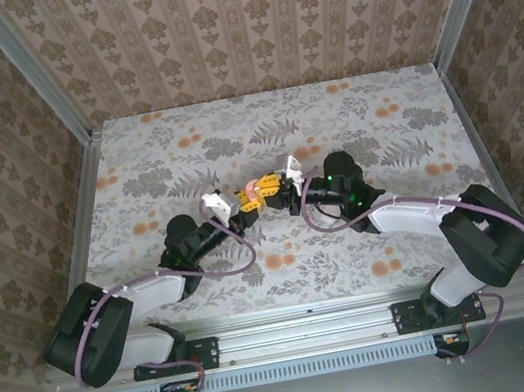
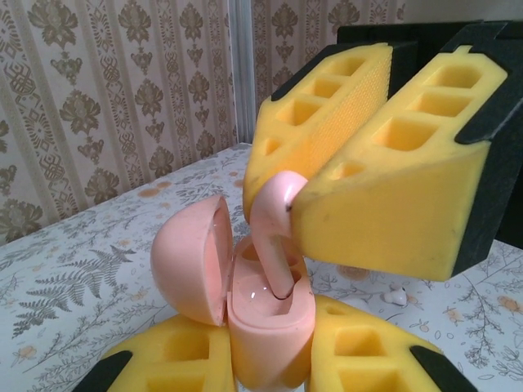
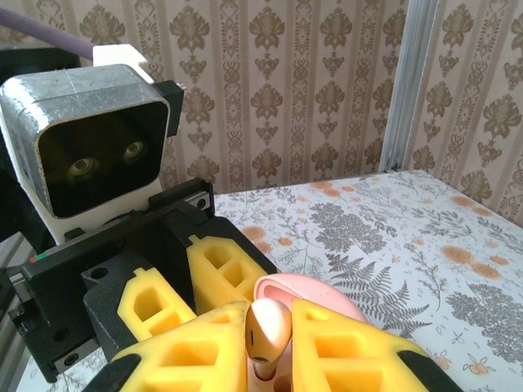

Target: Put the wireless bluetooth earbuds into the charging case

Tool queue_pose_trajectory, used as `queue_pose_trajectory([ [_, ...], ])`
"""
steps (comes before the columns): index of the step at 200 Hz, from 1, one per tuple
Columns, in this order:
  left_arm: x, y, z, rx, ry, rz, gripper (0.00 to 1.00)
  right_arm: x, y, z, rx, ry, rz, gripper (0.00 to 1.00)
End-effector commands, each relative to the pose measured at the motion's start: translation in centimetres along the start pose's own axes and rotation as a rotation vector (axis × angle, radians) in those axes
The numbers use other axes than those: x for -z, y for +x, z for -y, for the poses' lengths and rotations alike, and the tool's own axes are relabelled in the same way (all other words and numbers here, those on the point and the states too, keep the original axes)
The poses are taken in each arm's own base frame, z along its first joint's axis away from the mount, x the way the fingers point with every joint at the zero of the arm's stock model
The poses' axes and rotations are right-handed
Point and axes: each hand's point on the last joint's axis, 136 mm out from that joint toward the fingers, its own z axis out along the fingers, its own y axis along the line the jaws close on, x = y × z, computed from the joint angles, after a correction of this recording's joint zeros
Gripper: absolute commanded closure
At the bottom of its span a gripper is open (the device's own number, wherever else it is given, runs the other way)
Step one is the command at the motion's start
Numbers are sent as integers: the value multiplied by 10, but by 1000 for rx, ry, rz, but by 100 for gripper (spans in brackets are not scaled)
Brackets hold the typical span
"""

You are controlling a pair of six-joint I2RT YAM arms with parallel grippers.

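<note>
We find the two grippers meeting over the middle of the table point(image 1: 393, 132), the left gripper point(image 2: 270, 363) coming from the left and the right gripper point(image 2: 286, 204) from the right. The case point(image 2: 270, 314) stands upright between the left gripper's fingers, its lid point(image 2: 192, 261) swung open to the left in the left wrist view. Above it, the earbud point(image 2: 274, 220) sits pinched between the right gripper's fingers, its stem reaching down into the case. Behind and right of the case, on the table, lies what may be the second earbud point(image 2: 395, 296).
</note>
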Motion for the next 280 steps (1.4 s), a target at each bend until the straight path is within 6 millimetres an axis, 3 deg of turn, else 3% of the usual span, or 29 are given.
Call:
queue_pose_trajectory([
  [1,0,-25,4,-80,15,65,87,3,11,-8,47,-35,-88,83],
  [69,0,-23,8,-113,24,43,87,4,12,-11,89,-68,-146,83],
  [110,1,-25,9,-116,21,46,87,5,16,-11,72,-61,-151,77],
  [280,1,-23,12,-116,20,33,87,8,0,-3,90,-9,-102,68],
])
